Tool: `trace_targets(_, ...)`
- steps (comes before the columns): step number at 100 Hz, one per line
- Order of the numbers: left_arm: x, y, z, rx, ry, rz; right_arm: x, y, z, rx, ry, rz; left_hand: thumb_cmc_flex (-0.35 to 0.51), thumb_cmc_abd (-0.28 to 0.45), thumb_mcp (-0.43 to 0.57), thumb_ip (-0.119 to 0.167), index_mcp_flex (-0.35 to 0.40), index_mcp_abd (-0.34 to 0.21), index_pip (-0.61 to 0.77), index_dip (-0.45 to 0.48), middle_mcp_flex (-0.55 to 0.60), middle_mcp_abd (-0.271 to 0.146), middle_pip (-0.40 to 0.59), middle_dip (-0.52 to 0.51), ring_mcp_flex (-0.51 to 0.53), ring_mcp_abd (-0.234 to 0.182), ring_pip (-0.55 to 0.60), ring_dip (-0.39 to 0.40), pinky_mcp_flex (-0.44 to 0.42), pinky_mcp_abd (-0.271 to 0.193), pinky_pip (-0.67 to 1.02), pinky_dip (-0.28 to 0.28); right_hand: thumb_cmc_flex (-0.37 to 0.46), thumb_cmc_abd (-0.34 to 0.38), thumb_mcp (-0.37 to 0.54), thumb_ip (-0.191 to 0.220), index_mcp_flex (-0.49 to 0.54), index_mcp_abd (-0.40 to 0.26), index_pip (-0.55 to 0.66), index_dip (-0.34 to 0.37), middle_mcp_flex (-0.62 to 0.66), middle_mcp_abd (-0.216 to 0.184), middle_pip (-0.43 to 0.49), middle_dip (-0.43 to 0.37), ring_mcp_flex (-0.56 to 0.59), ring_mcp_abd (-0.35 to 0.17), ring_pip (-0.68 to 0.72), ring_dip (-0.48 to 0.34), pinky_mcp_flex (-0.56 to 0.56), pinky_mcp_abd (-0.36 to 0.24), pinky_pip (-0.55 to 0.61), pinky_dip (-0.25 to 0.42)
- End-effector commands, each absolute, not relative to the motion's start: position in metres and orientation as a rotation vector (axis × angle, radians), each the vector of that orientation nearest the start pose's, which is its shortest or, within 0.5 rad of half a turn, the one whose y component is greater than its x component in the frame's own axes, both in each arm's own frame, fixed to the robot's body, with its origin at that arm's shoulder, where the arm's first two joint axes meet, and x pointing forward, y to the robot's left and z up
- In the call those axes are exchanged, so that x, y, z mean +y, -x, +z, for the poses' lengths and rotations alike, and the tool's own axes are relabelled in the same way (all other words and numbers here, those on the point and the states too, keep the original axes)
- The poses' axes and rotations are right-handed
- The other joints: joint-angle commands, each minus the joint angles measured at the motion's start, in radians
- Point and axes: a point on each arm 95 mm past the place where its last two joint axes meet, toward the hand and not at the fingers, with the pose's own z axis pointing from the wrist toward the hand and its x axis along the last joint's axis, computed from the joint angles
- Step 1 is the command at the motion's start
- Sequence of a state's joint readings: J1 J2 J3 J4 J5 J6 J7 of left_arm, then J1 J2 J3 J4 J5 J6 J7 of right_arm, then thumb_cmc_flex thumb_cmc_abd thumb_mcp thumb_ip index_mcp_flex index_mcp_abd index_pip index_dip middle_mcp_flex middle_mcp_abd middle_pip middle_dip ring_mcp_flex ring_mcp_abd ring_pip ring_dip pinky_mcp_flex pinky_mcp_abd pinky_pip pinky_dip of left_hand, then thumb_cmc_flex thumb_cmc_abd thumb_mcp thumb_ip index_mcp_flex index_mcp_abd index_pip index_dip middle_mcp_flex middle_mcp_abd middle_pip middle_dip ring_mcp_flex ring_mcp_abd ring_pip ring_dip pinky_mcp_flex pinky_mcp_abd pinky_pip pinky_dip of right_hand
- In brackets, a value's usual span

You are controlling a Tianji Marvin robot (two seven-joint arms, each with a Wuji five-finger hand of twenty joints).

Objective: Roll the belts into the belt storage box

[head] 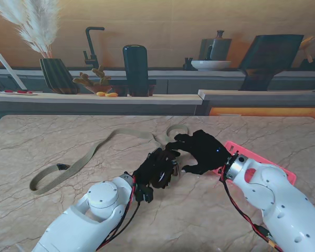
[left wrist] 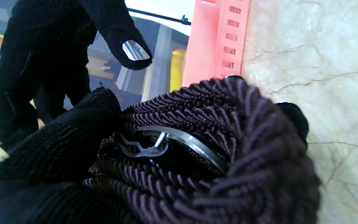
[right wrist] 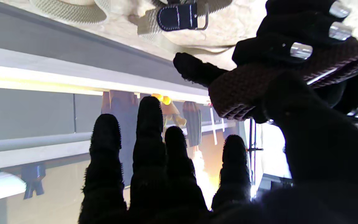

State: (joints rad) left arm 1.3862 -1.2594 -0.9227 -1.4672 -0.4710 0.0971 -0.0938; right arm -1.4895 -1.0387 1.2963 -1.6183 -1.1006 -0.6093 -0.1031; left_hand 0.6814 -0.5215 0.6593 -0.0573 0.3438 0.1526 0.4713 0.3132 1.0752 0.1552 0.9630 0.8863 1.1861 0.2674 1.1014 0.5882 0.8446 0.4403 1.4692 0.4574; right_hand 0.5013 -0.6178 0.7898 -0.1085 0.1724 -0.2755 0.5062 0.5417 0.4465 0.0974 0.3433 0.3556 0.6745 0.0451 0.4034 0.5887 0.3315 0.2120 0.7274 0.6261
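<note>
A dark brown braided belt (left wrist: 228, 130), rolled into a coil with its metal buckle (left wrist: 179, 140) at the centre, sits in my left hand (head: 157, 169), which is shut on it near the table's middle. Its fingers (right wrist: 284, 31) wrap over the coil (right wrist: 291, 77). My right hand (head: 202, 151) hovers right beside the coil with fingers (right wrist: 163, 161) spread and holding nothing. The pink belt storage box (head: 283, 172) lies to the right, mostly hidden under my right forearm; its slotted wall (left wrist: 216, 40) shows close by. A beige webbing belt (head: 89, 157) lies unrolled on the table.
The beige belt runs from the left side towards the far middle, ending in loops (head: 173, 132) just beyond my hands; its navy tab and buckle (right wrist: 179, 15) show in the right wrist view. A counter with a vase, tap and kettle stands behind the marble table (head: 52, 136).
</note>
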Motion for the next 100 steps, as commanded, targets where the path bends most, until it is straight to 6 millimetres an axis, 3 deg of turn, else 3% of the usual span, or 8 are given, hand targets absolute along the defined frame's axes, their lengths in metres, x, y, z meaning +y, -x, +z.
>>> trace_targets(1,-0.146,-0.397,-0.350,-0.583,-2.049,1.554,0.010,-0.405,-0.256,1.787,-0.550,1.836,-0.031,-0.065,0.017,-0.024,-0.038,0.003,-0.037,-0.015,0.012,-0.063,0.079,0.015,0.075,-0.035,0.095,0.032,0.014,0.032,0.039,-0.016,-0.035,-0.021,-0.013,0.030,-0.032,0.005,-0.012,-0.011,-0.028,0.005,-0.010,-0.012,-0.024,-0.005,-0.022,-0.016,-0.013,-0.009,-0.028,0.027)
trace_targets(41,-0.153,-0.394,-0.350,-0.656,-2.030,1.552,0.035,-0.428,-0.261,1.933,-0.520,1.760,-0.071,-0.088,0.016,-0.029,-0.071,0.019,-0.080,-0.043,-0.009,-0.054,0.068,0.011,0.057,-0.022,0.070,0.032,0.000,0.045,0.021,-0.023,-0.021,-0.025,-0.013,0.040,0.021,0.062,-0.015,-0.018,0.020,-0.007,0.008,-0.006,-0.018,-0.004,-0.027,-0.016,-0.026,0.010,-0.040,0.033)
trace_targets(64,-0.152,-0.392,-0.347,-0.621,-2.019,1.563,0.042,-0.437,-0.272,1.974,-0.544,1.747,-0.087,-0.092,0.015,-0.031,-0.068,0.018,-0.086,-0.049,-0.015,-0.052,0.061,0.009,0.049,-0.017,0.061,0.031,-0.005,0.049,0.014,-0.024,-0.002,-0.006,0.019,0.039,0.203,0.117,0.039,0.004,0.151,-0.053,0.056,0.015,0.023,-0.013,-0.001,-0.003,-0.017,0.022,-0.038,0.035)
trace_targets(85,-0.153,-0.391,-0.345,-0.506,-2.025,1.539,0.047,-0.441,-0.283,1.968,-0.559,1.791,-0.086,-0.091,0.015,-0.031,-0.056,0.020,-0.087,-0.052,-0.011,-0.048,0.062,0.009,0.048,-0.009,0.060,0.032,-0.006,0.065,0.011,-0.022,0.052,0.050,0.012,0.033,0.390,0.047,0.110,0.044,0.311,-0.091,0.085,0.032,0.078,-0.028,0.034,0.017,-0.004,0.034,-0.034,0.034)
trace_targets(100,-0.156,-0.391,-0.345,-0.529,-2.036,1.530,0.054,-0.442,-0.285,1.979,-0.540,1.828,-0.084,-0.087,0.010,-0.031,-0.055,0.025,-0.090,-0.054,-0.011,-0.047,0.061,0.008,0.049,-0.009,0.059,0.031,-0.004,0.064,0.010,-0.021,0.072,0.041,-0.011,-0.002,0.413,0.012,0.142,0.036,0.364,-0.097,0.093,0.041,0.091,-0.036,0.055,0.030,-0.003,0.039,-0.031,0.030)
